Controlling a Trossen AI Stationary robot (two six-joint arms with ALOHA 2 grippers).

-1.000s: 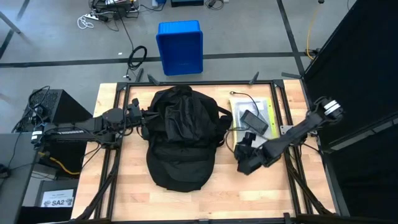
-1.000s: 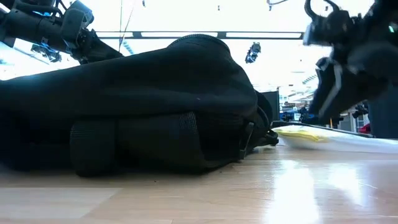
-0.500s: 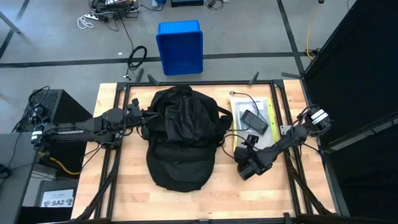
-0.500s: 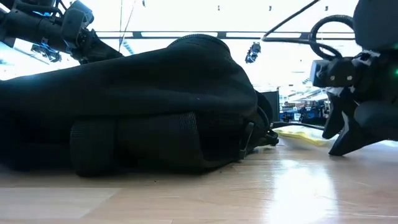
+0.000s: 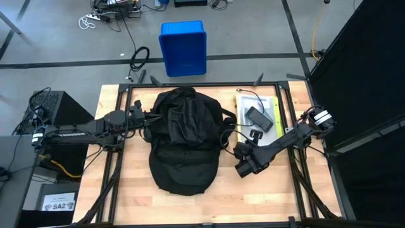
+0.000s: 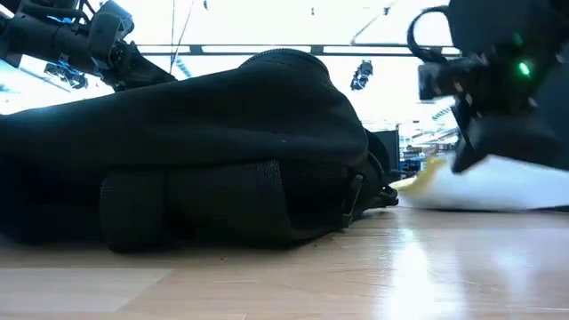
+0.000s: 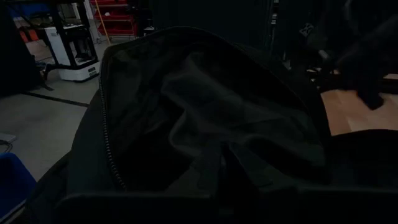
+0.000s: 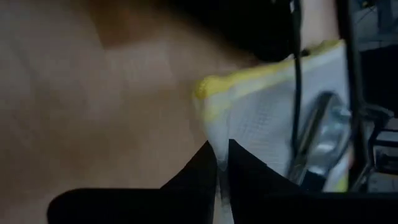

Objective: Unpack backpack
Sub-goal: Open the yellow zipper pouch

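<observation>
— Two arms over one wooden table point(image 5: 126, 190); what lies closest to the lower edge of the overhead frame?

— Bare boards, then the backpack point(image 5: 186, 142). It lies flat in the middle of the table, its rounded end toward the lower edge. In the low view it fills the left and centre of the frame as a dark mound.

— Is it open?

— Yes. The left wrist view looks straight into the unzipped mouth, with a zipper track curving down the left of that frame and crumpled black lining inside.

— And the left gripper point(image 5: 143, 119)?

— It sits at the backpack's left edge, centre-left of the overhead frame, with its fingers closed all the way. Whether fabric is pinched between them I cannot tell.

— The right gripper point(image 8: 222, 165)?

— It is low over the table, just right of the backpack. Its fingers are pressed together on the edge of a white mesh pouch point(image 8: 261, 118) with yellow trim, and a sliver of white shows between the tips. In the low view the pouch shows as a pale shape at centre-right, under the arm.

— Anything on the pouch?

— A dark flat device point(image 5: 258, 120) and a thin black cable point(image 5: 250, 100), right of centre in the overhead frame.

— And farther off?

— A blue plastic bin point(image 5: 183, 47) stands on the grey floor beyond the table, at the top centre.
</observation>
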